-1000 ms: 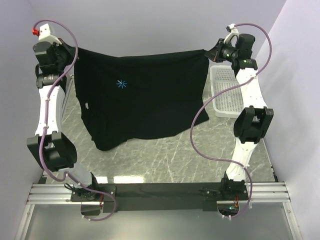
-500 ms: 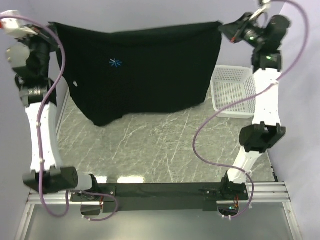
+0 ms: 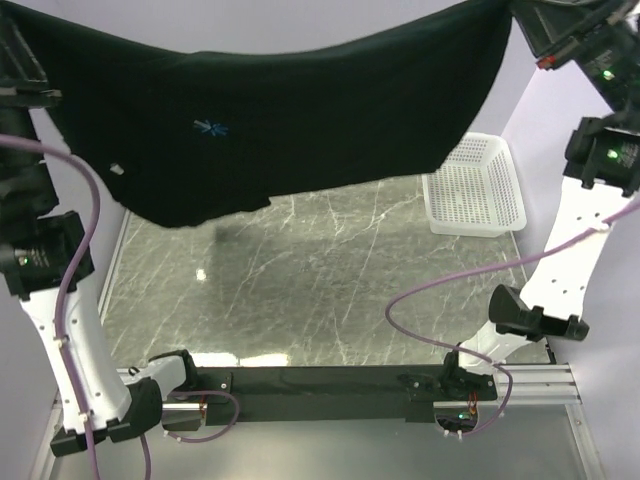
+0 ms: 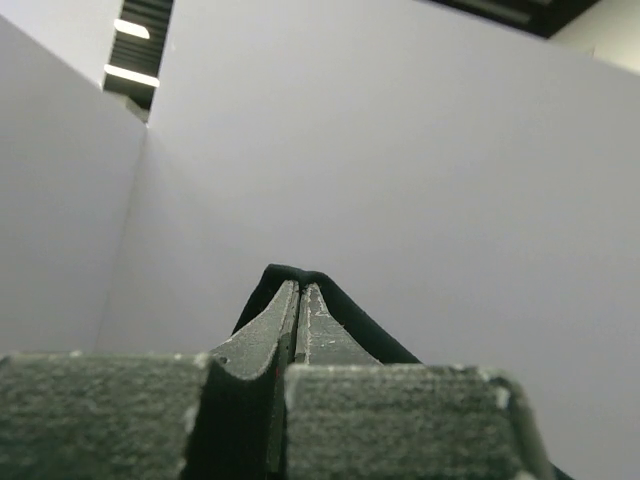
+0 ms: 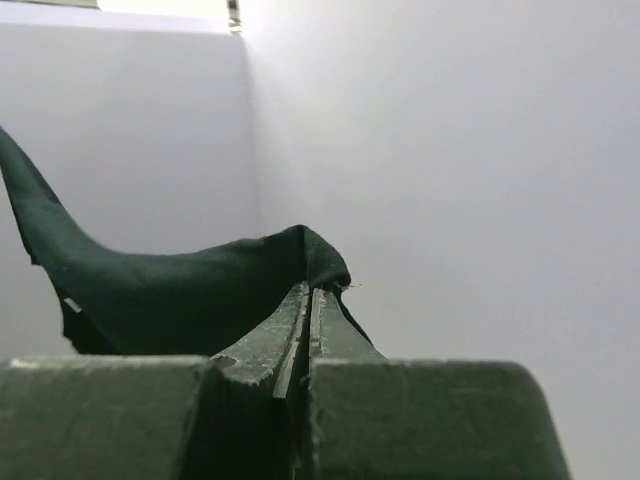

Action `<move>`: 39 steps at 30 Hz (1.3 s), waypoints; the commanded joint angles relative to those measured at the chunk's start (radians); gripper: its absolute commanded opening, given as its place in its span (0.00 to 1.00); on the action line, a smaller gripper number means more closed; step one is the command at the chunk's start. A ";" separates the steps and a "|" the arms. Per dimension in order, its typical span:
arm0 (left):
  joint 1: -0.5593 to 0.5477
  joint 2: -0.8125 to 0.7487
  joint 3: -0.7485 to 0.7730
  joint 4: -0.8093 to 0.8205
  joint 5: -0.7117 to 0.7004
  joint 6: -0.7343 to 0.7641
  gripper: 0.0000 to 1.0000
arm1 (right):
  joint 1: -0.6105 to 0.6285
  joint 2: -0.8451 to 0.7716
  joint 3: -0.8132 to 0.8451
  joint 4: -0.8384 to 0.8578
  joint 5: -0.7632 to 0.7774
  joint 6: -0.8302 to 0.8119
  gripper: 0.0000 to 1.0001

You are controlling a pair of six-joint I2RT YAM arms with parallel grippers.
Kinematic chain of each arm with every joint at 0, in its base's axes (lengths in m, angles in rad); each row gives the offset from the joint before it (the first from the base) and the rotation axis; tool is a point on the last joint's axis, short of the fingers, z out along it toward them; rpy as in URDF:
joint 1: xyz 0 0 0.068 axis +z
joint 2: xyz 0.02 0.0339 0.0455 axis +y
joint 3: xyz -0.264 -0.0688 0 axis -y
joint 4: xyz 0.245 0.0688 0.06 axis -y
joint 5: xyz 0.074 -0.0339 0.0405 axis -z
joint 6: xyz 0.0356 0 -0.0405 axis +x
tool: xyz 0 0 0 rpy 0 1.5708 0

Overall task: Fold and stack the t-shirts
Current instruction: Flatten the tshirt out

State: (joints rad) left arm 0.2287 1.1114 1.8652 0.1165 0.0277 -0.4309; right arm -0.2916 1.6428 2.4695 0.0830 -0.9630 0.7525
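The black t-shirt [image 3: 300, 110] hangs in the air, well above the desk [image 3: 330, 290], and touches it nowhere that I can see. Its top edge runs side to side with a shallow sag. The body drapes below that edge, lower on the left, where the blue logo [image 3: 210, 127] sits. My left gripper [image 4: 300, 292] and my right gripper [image 5: 308, 292] are each clamped on a pinch of black cloth at one end of that edge. So the long axis lies across me, one arm at each end. To lay it flat, I judge both arms must descend level, or it lands skewed. The white basket [image 3: 475, 185] on the right could catch the hem.
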 commanded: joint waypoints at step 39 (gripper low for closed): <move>-0.002 0.787 -0.525 0.269 0.026 -0.146 0.00 | 0.325 0.531 -0.680 -0.043 0.587 -0.645 0.00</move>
State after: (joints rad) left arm 0.2211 1.8690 1.2266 0.3267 0.0559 -0.5571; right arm 0.0200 2.1475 1.6516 0.0551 -0.4881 0.1337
